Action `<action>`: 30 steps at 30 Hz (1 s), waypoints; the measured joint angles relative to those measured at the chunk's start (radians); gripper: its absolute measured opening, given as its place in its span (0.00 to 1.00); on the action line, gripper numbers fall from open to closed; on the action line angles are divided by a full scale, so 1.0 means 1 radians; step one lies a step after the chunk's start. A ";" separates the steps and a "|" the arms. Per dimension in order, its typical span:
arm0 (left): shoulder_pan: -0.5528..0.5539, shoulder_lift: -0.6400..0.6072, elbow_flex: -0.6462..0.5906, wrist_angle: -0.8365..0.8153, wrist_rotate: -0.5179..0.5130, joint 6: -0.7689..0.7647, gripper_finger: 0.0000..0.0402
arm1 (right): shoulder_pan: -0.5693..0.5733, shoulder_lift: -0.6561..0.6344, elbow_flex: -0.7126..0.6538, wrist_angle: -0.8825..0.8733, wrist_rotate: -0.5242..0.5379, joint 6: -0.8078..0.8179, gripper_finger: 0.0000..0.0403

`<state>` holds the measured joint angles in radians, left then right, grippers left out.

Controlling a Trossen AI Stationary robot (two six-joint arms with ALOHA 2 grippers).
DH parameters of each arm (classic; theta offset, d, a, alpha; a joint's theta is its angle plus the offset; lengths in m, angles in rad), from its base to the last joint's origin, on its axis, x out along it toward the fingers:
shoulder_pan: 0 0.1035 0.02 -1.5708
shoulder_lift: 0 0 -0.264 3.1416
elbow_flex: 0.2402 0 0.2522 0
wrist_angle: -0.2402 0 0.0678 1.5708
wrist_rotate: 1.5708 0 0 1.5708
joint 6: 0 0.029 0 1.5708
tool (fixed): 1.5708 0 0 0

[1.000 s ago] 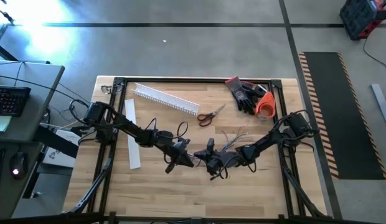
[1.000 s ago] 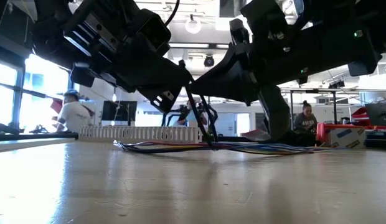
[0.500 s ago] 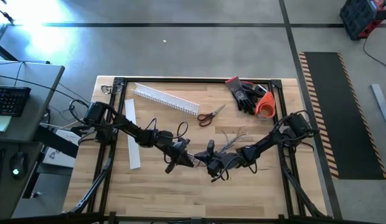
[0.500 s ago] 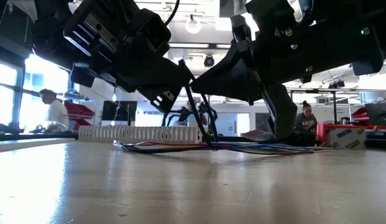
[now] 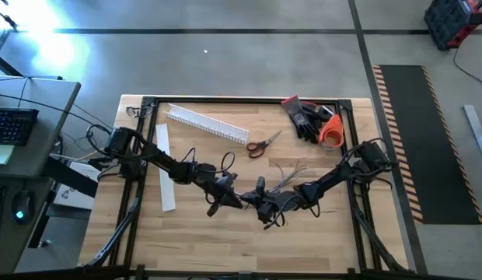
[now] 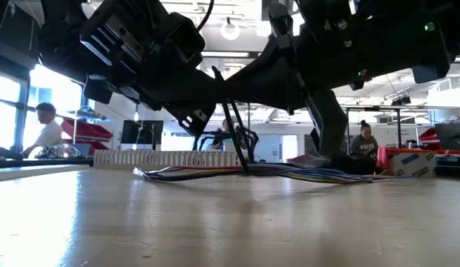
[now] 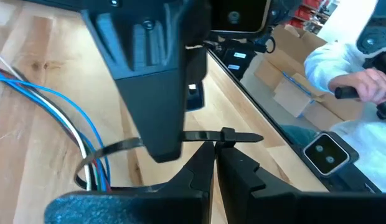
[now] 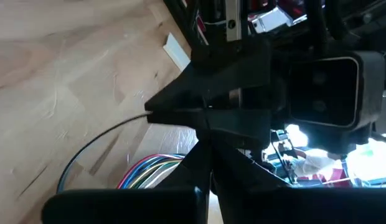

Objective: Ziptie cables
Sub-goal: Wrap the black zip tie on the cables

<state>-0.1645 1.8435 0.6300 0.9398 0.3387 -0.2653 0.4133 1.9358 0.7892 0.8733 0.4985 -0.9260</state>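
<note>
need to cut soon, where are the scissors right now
In the high view the scissors lie toward the table's far side, between the white slotted duct and the black gloves.

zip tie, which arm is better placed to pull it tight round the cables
Probably the left. The left gripper is shut on the zip tie looped round the cables; the right gripper is shut on its other end.

Matt pale wooden table, smooth grain.

- Bare counter lies open on the near side of the scissors.
- Beyond the scissors, white duct and gloves crowd the far edge.
</note>
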 joint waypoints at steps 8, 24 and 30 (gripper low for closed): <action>0.022 0.000 0.000 -0.001 -0.018 -0.072 0.00 | 0.012 0.000 0.002 -0.004 -0.002 -0.096 0.00; 0.025 0.002 -0.001 -0.015 -0.027 -0.073 0.00 | 0.024 0.000 0.036 -0.076 0.023 -0.040 0.04; 0.028 0.002 -0.001 -0.021 -0.043 -0.073 0.00 | 0.026 -0.002 0.036 -0.099 0.118 -0.017 0.24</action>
<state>-0.1368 1.8454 0.6292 0.9187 0.2960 -0.3386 0.4389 1.9343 0.8249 0.7740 0.6168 -0.9428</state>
